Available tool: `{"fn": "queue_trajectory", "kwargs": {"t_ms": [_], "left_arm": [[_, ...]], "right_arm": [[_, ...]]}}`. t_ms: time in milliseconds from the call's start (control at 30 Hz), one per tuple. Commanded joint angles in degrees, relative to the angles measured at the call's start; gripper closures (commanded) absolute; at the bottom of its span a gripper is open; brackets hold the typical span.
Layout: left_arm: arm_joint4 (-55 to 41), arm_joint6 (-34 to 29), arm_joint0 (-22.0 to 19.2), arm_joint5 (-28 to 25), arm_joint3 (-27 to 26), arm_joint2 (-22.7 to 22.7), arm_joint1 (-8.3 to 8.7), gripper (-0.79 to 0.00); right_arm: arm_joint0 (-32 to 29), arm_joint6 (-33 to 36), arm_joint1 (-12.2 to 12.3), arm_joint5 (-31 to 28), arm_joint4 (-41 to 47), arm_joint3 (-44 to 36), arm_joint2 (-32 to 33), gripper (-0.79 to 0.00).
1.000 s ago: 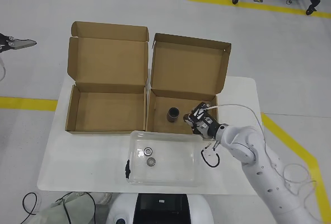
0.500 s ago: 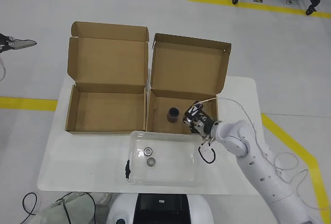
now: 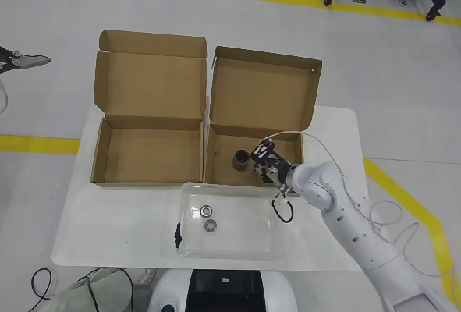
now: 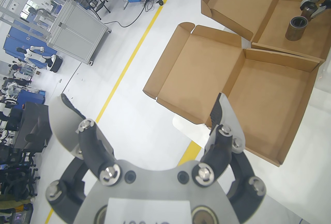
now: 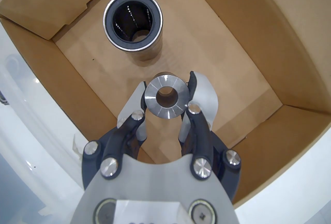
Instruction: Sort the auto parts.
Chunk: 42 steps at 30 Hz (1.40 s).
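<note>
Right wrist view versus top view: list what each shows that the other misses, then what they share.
Right wrist view adds the bore through the metal sleeve held in the right pincer, and ball rows inside the upright bearing. Top view adds two rings in the clear bin and the left box's floor. Shared: the right box, bearing and pincer.

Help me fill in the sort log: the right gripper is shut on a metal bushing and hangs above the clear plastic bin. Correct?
Not quite. The right gripper is shut on the metal bushing, but it hangs above the cardboard box holding the upright cylinder, not the clear plastic bin. The right wrist view shows it.
</note>
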Motion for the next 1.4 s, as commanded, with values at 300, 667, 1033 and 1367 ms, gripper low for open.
{"fn": "queue_trajectory", "kwargs": {"t_ms": [300,667,1033,1367], "left_arm": [[0.0,0.0,0.0,0.0,0.0,0.0,0.00,-0.785],[0.0,0.0,0.0,0.0,0.0,0.0,0.00,-0.785],[0.0,0.0,0.0,0.0,0.0,0.0,0.00,-0.785],[0.0,0.0,0.0,0.0,0.0,0.0,0.00,-0.785]], "right_arm": [[1.5,-0.9,-0.7,1.0,-0.8,1.5,-1.2,-0.323],[-2.4,-1.6,0.5,2.6,-4.5,-6.7,2.8,-0.329],[-9.1,-15.3,2.0,-2.0,-10.8,-20.0,6.8,-0.268],[-11.0,-23.6,2.1,-12.3,-12.0,-25.4,3.0,-0.379]]}}
